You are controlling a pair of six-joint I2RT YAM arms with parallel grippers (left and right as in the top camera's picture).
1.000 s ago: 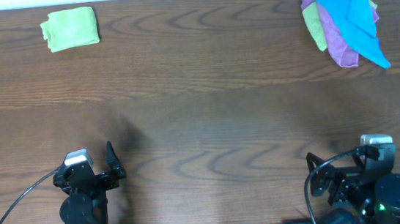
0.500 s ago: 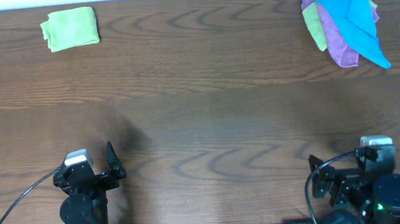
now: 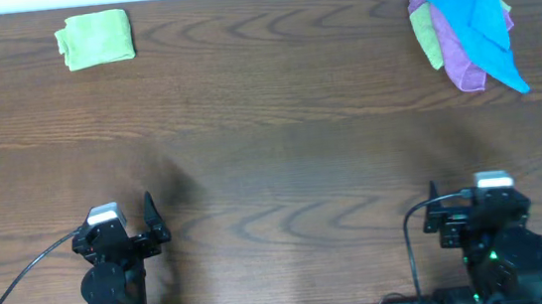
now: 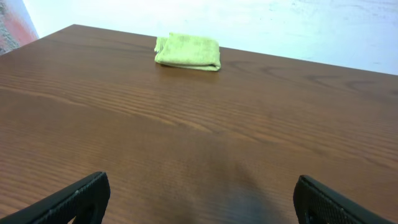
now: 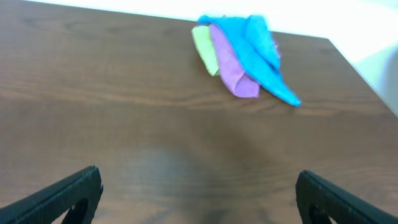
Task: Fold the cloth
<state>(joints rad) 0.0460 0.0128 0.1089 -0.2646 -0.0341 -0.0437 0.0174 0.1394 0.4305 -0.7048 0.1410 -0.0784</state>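
**Cloth lying folded, far from both grippers**

The cloth (image 3: 94,39) is lying folded near the far left corner of the table (image 3: 271,152), well apart from both grippers. The left gripper (image 4: 199,190) is facing it from the near edge, its fingers spread wide and holding nothing. The right gripper (image 5: 199,183) is also standing wide and empty, and is pointing towards a pile (image 5: 245,53) of blue, purple and green cloths at the far right.

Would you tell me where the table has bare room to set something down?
The middle of the table is bare, between the folded green cloth far left and the cloth pile far right. Only the pile's corner is crowded.
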